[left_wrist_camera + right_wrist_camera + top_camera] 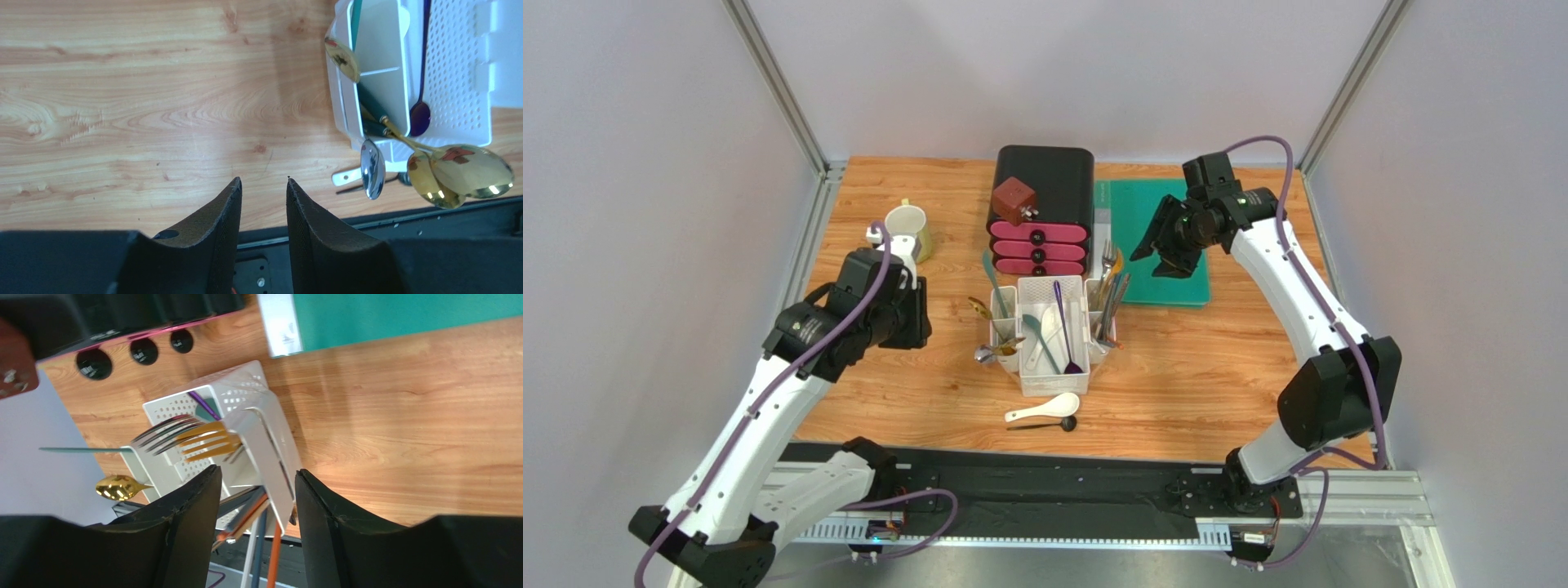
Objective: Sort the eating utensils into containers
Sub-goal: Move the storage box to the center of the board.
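The white caddy (1053, 385) stands mid-table with a purple spoon (1064, 328) and a white ceramic spoon (1053, 331) in its centre bin. Forks and chopsticks (1112, 300) lean in its right side bin, and gold spoons (995, 349) stick out on the left. Another white ceramic spoon (1044, 410) lies on the wood in front, beside a black utensil (1066, 424). My left gripper (918, 316) (264, 180) hovers left of the caddy (457, 67), open and empty. My right gripper (1151, 251) (258, 471) hangs above the caddy's right side (270, 435), open, holding nothing, over a silver fork (162, 432) and a gold fork (205, 441).
A black-and-pink drawer box (1044, 202) with a brown block (1015, 199) on top stands behind the caddy. A pale yellow mug (907, 227) sits at the back left. A green mat (1167, 239) lies at the back right. Metal frame posts flank the table.
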You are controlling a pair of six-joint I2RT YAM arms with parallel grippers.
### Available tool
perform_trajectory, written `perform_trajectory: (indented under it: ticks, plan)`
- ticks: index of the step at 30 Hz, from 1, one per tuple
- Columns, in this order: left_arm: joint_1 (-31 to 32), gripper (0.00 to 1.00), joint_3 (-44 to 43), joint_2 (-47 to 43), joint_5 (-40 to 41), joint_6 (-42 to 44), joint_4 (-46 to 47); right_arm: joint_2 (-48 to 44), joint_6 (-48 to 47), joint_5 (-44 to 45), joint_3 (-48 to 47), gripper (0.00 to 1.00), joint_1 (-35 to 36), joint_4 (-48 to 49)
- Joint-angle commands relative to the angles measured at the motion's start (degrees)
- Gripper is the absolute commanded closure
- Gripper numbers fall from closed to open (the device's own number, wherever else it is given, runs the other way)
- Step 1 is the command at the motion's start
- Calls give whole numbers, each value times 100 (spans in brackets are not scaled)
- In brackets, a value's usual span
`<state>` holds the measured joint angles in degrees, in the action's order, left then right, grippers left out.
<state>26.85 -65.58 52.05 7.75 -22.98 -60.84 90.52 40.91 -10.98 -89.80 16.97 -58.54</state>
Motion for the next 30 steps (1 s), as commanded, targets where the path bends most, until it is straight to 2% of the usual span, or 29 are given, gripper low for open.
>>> perform_trajectory:
  ticks: [1, 5, 8, 11, 23, 27, 30]
  plan:
    - [-13, 59, -148, 121, -282, 277, -473, -368, 242, -377, 583, 47, -535, 229]
    - [-5, 61, -244, 463, -712, 49, -630, -176, 137, -1053, 1210, 47, -835, 212]
    - [-13, 60, -122, 840, -966, -250, -675, 52, -126, -1807, 1455, 47, -853, 54]
    - [-13, 61, 71, 1244, -1152, -435, -483, 272, -302, -2153, 1684, 48, -766, 1]
    - [-4, 63, 19, 2431, -1847, -796, 547, 502, -391, -2259, 1729, 50, -177, 53]
    - [-4, 63, -95, 2722, -1777, -725, 731, 677, -329, -2233, 1650, 50, -115, 159]
    - [-13, 64, -200, 2854, -1435, -935, 723, 844, -355, -2224, 1475, 51, -98, 133]
